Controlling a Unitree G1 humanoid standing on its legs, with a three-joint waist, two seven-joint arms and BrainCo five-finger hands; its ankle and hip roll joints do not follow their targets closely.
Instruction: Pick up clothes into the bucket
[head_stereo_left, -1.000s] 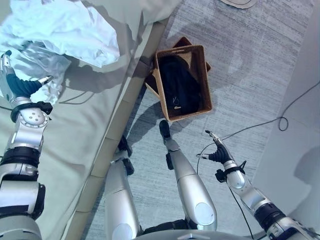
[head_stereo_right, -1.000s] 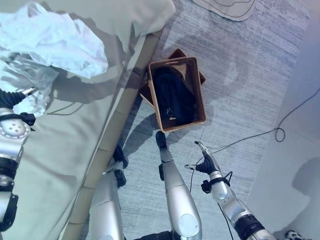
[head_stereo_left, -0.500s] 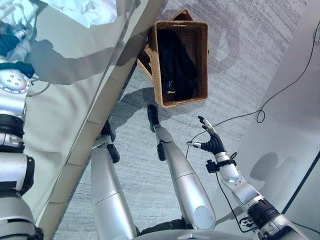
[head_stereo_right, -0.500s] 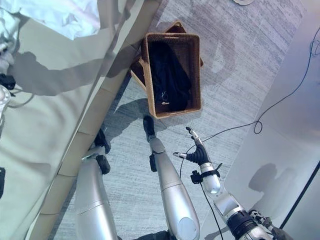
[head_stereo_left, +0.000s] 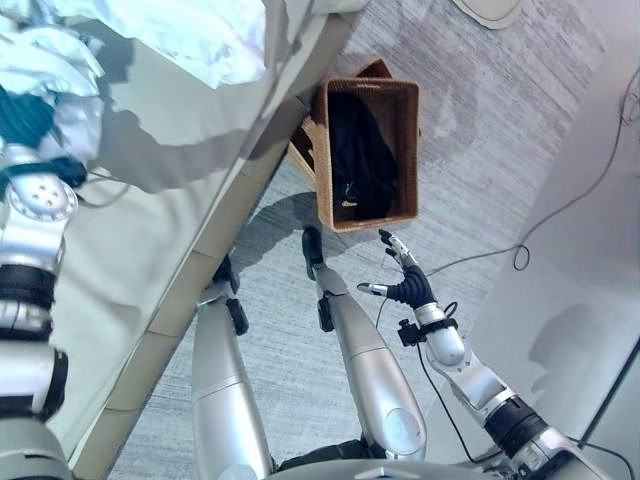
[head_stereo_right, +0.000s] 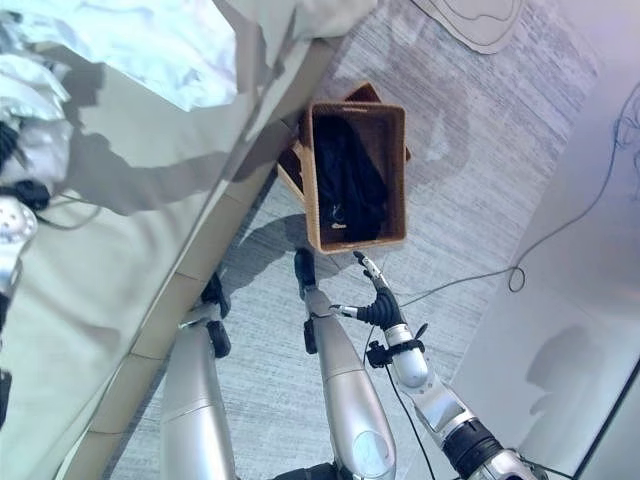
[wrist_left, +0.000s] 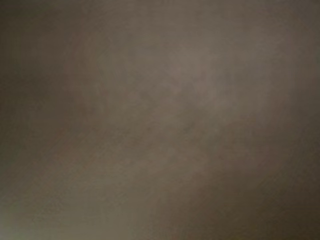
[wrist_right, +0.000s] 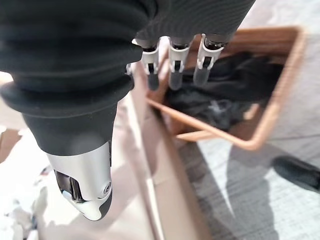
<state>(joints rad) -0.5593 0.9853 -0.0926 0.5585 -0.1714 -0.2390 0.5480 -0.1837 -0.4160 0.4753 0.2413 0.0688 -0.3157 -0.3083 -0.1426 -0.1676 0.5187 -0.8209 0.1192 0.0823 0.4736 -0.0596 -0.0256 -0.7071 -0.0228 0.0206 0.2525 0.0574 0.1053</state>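
A: So where do things stand with the clothes?

B: White clothes (head_stereo_left: 180, 35) lie crumpled on the bed (head_stereo_left: 130, 250), and the left hand (head_stereo_left: 30, 115) is buried in a bunched white piece at the bed's far left. Its fingers are hidden in the cloth, so I cannot tell whether they have closed on it.

A: And the basket?

B: The wicker basket (head_stereo_left: 405, 150) sits on the floor (head_stereo_left: 480, 110) just beside the bed's edge, with a dark garment (head_stereo_left: 355, 160) already inside.

A: What is the right hand doing?

B: The right hand (head_stereo_left: 405, 285) hovers low over the floor near the basket's near end, fingers loosely spread and holding nothing.

A: How should the step go?

B: I'd judge the left hand needs a full fistful before lifting, then a carry high enough to clear the bed's edge and the basket rim, releasing over the open middle.

A: Anything in the way?

B: A thin cable (head_stereo_left: 560, 215) trails on the floor beyond the right hand, and a flat brown piece (head_stereo_left: 375, 68) sits under the basket's far corner
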